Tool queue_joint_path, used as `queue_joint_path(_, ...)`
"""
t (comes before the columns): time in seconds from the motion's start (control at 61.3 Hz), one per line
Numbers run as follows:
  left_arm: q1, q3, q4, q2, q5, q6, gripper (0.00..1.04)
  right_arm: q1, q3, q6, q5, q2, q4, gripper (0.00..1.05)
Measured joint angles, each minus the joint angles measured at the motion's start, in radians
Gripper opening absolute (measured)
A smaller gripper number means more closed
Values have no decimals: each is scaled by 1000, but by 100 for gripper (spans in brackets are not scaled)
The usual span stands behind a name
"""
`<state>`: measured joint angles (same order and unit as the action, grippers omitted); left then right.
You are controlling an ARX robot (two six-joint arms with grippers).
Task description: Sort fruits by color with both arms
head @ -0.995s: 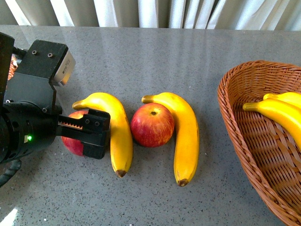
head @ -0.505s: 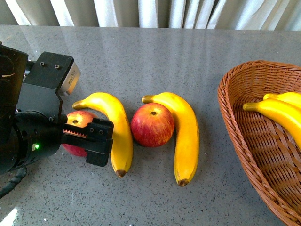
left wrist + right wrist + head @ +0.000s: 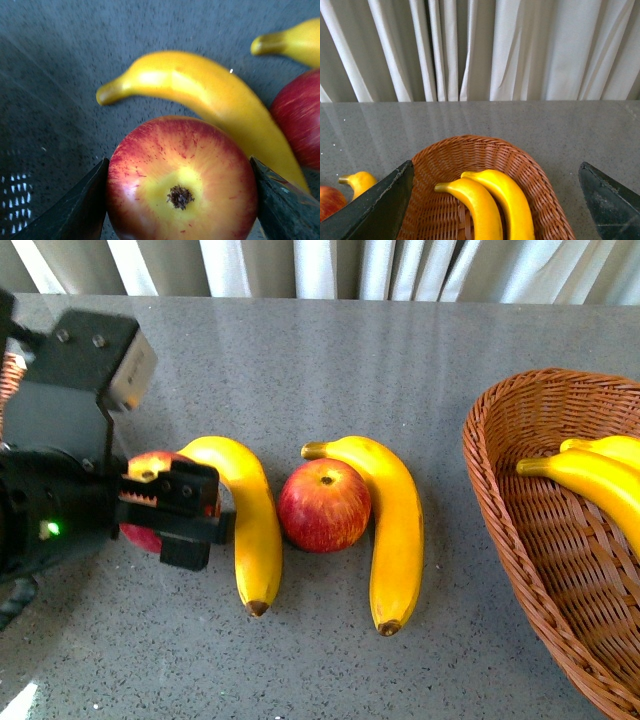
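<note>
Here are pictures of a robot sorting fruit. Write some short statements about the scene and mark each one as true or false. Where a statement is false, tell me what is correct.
1. The left gripper holds a red apple between its fingers. True.
2. The wicker basket holds two apples. False: it holds two yellow bananas.
3. The right gripper is shut on a banana. False: it is open, holds nothing and hangs over the basket.
4. Two loose bananas lie on the table, outside the basket. True.
</note>
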<state>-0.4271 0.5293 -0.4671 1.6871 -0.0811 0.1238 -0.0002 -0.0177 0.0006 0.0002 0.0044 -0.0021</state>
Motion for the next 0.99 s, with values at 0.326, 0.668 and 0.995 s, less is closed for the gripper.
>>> queue_joint_path(0.326, 276, 185, 131, -123, 29, -12, 70, 0, 0, 0, 0, 0, 0, 96)
queue_joint_path(0.668, 467, 298, 155, 35, 18, -32, 70, 0, 0, 0, 0, 0, 0, 96)
queue_joint_path(0.995, 498, 235, 111, 68, 29, -29, 91, 0, 0, 0, 0, 0, 0, 96)
